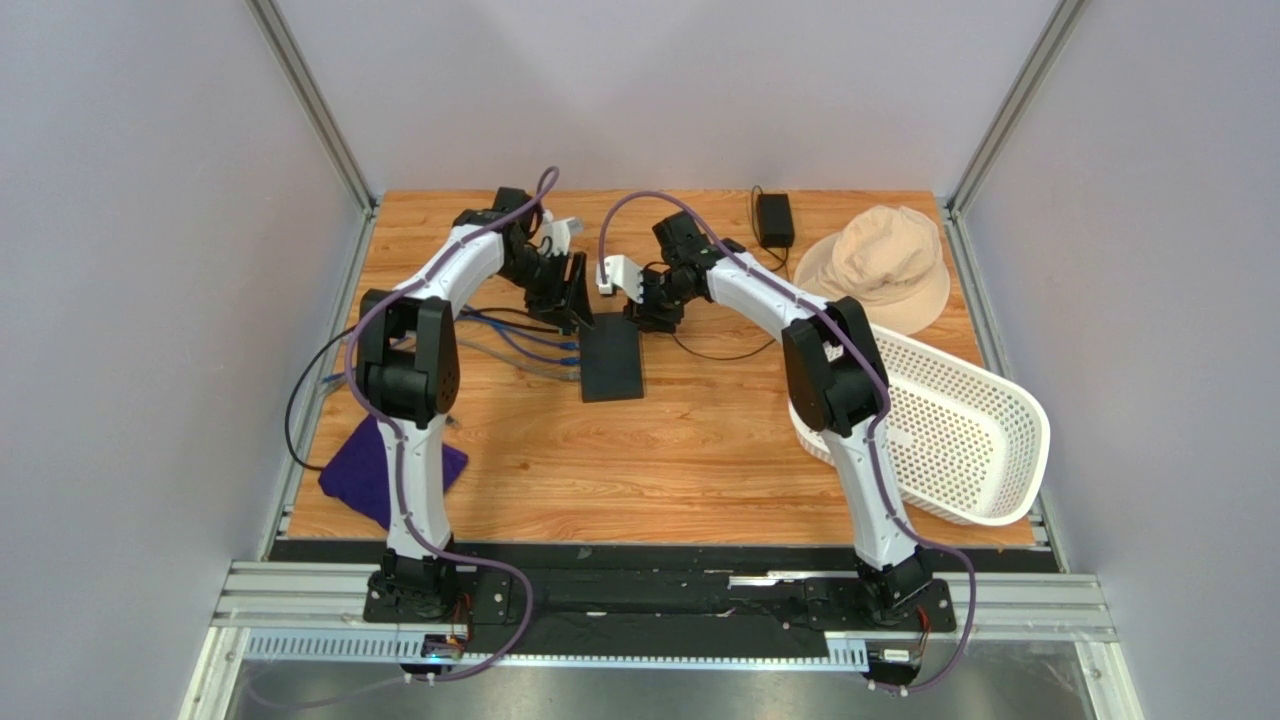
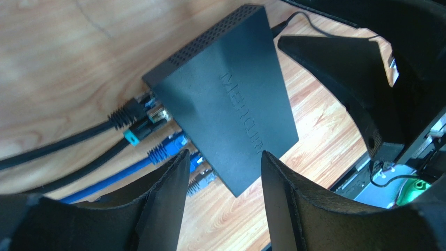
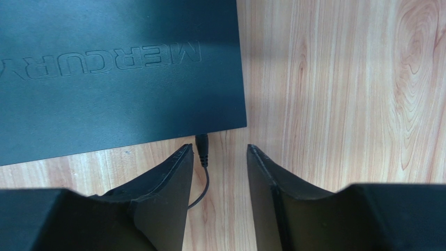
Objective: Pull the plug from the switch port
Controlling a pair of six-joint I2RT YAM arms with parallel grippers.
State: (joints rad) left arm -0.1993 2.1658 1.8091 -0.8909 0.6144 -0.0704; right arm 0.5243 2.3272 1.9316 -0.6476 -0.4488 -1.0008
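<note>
The plug (image 3: 202,147) juts from the switch (image 3: 115,78) edge straight toward my right pincer (image 3: 218,150), between its parted, not-yet-gripping jaws.

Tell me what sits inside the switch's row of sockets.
In the switch sockets sit black cable plugs and blue cable plugs; the left gripper hides the nearest ones.

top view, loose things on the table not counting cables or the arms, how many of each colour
black: 2 (switch, power adapter)
white: 1 (basket)
beige: 1 (hat)
purple: 1 (cloth)
total: 5
</note>
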